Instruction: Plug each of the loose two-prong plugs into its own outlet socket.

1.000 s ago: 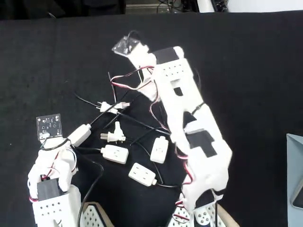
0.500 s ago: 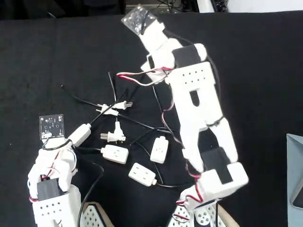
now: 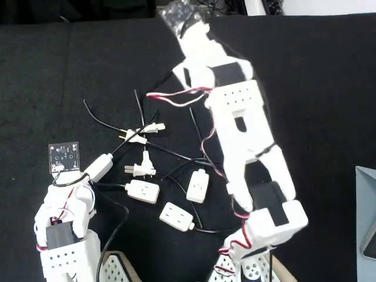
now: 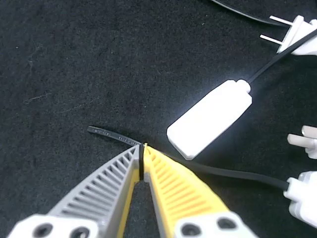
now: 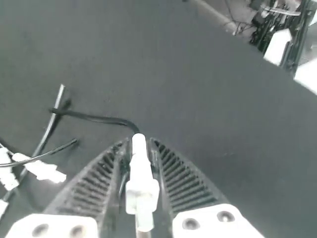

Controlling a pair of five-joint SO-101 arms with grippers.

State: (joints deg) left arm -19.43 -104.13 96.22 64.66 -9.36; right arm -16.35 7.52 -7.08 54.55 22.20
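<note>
A white plug [image 5: 140, 183] sits clamped lengthwise between the right jaws, over the far part of the black surface [image 5: 198, 74], its cord [image 5: 94, 117] trailing away. Loose plugs [image 3: 141, 170] and outlet sockets [image 3: 143, 191] lie mid-surface. The left jaws are closed, tips meeting at a thin black lead [image 4: 233, 173] just beside one socket [image 4: 210, 119].

Three outlet sockets [image 3: 177, 216] lie close together on the desk [image 3: 329, 88], with a longer socket [image 3: 98, 167] to their left beside the left tool [image 4: 142, 148]. Three two-prong plugs [image 3: 141, 170] lie just behind them among cables [image 3: 176, 154]. Far behind, the right tool [image 5: 137, 144] grips a fourth plug [image 5: 140, 183].
</note>
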